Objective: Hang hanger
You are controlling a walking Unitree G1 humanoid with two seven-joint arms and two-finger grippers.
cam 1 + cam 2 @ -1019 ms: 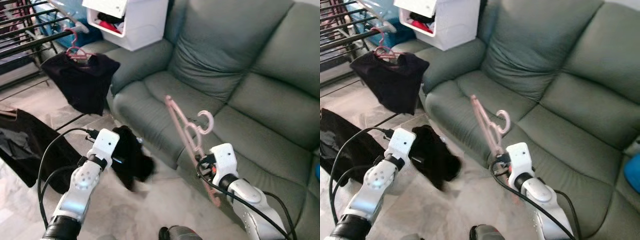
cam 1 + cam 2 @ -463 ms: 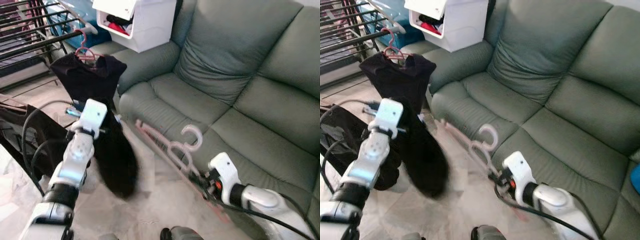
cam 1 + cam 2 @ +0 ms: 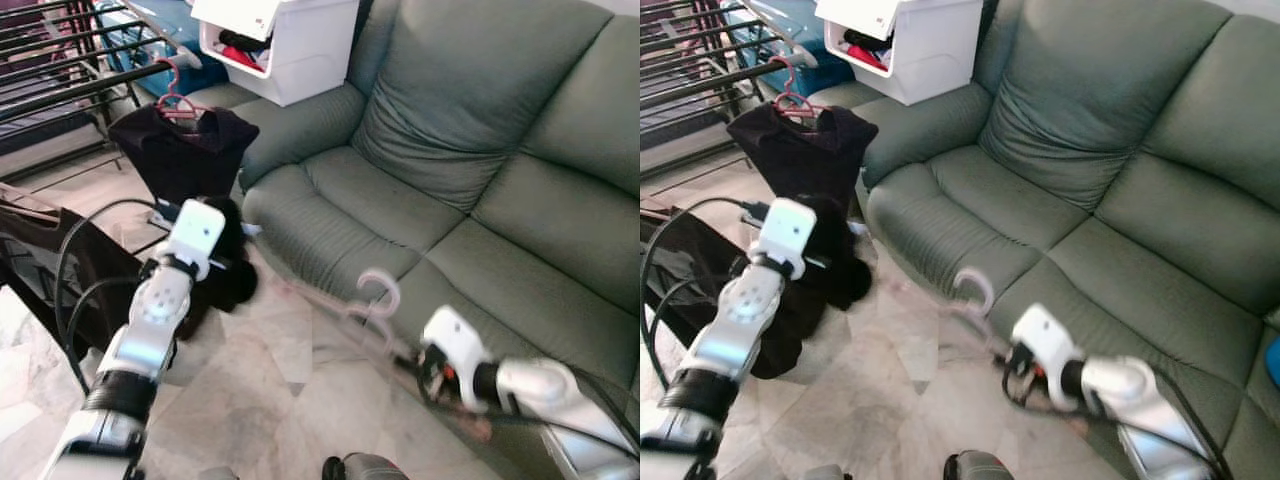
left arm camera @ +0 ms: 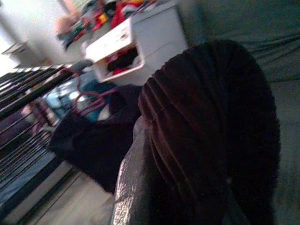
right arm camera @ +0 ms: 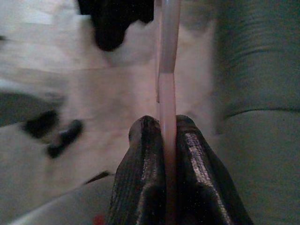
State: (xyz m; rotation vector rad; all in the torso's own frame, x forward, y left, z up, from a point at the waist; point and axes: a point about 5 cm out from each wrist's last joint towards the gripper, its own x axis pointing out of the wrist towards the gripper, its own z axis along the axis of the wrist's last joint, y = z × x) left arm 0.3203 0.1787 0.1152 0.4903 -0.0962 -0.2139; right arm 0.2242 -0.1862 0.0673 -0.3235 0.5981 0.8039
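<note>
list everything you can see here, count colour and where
sofa: one, grey-green, along the right and back
pink hanger: one, pale pink, blurred, low in front of the sofa, clamped in the right tool
dark garment: one, black, held up by the left tool
hung garments: two, black, one on a pink hanger over the drying rack rail, one at the left edge
drying rack: one, black bars, upper left
white bin: one, white, on the sofa's arm end
floor: pale marble tiles
left tool: shut on the dark garment
right tool: shut on the pink hanger
</note>
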